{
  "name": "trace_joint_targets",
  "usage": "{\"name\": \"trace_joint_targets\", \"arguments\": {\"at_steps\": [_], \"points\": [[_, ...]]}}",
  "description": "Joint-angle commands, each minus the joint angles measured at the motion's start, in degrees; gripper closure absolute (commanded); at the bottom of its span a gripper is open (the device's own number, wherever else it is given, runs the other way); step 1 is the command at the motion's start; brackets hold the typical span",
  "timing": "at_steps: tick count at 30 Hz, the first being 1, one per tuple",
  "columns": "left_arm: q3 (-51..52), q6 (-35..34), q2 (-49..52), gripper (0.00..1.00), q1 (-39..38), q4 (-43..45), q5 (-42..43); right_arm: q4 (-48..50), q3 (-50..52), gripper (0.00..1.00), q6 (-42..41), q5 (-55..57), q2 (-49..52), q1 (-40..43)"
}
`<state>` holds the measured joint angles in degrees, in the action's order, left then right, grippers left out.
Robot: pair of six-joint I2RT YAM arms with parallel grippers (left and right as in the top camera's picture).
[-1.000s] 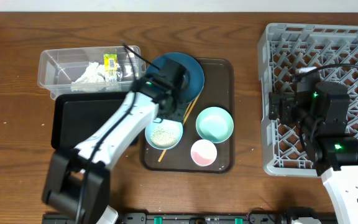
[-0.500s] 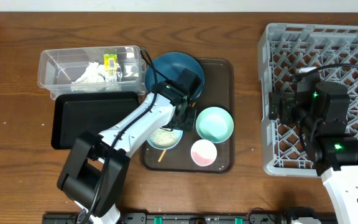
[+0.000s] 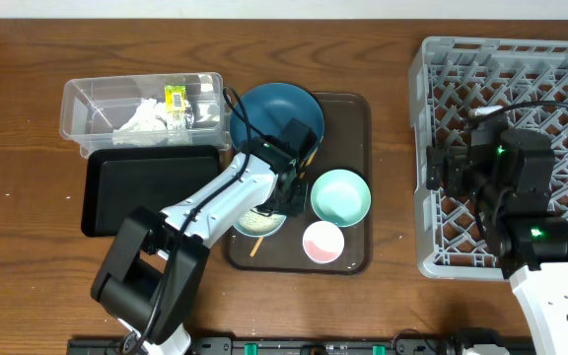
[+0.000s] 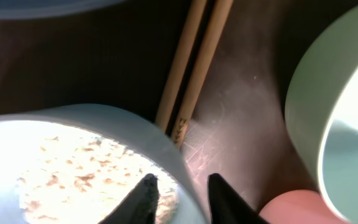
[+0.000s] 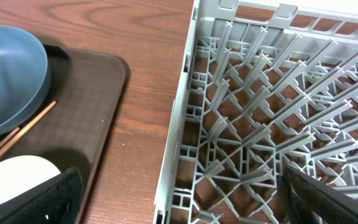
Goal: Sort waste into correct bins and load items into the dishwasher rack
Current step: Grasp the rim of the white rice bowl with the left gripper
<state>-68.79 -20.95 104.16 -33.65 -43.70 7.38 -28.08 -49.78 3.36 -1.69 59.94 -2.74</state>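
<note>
Closest in the left wrist view, the left end effector (image 4: 180, 194) is closing. Its two black fingertips (image 4: 144, 190) straddle the rim of the white bowl (image 4: 98, 121), one tip hanging inside over the rice grains (image 4: 67, 177) and the other outside over the brown serving tray (image 4: 253, 81). Crowding that outer tip are the tiny pink bowl (image 4: 291, 208) at the lower right and the mint-green bowl (image 4: 328, 106) along the right edge. Just beyond the white bowl's rim, the two chopsticks (image 4: 194, 62) lie side by side on the serving tray. They run up the frame toward the dark blue bowl (image 4: 36, 5) at the top left, and their lower part is hidden behind the white bowl. From overhead, the black tray (image 3: 136, 187) lies on the bench (image 3: 28, 247) left of the serving tray. Behind it, in the upper left, the clear box (image 3: 77, 94) holds the crumpled white paper (image 3: 138, 120) and the yellow-green wrapper (image 3: 176, 100). At the right of the frame the dishwasher rack (image 3: 560, 69) stands apart from the serving tray. The right end effector (image 5: 180, 180) hangs over the rack's left wall, its fingers spread wide at the lower corners of the right wrist view.
</note>
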Motion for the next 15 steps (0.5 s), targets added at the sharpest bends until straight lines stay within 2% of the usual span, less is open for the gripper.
{"name": "trace_joint_targets", "arguments": {"at_steps": [1,5,15], "points": [[0.44,0.02,0.33,0.8,-0.17,0.04,-0.33,-0.04,-1.18,0.01,-0.79,-0.31,-0.35,0.31],[0.44,0.02,0.31,0.92,-0.17,0.5,-0.33,-0.04,-1.16,0.01,-0.79,-0.31,-0.35,0.31],[-2.91,0.37,-1.53,0.94,-0.17,-2.23,-0.55,-0.04,-1.16,0.01,-0.76,-0.28,-0.35,0.31]]}}
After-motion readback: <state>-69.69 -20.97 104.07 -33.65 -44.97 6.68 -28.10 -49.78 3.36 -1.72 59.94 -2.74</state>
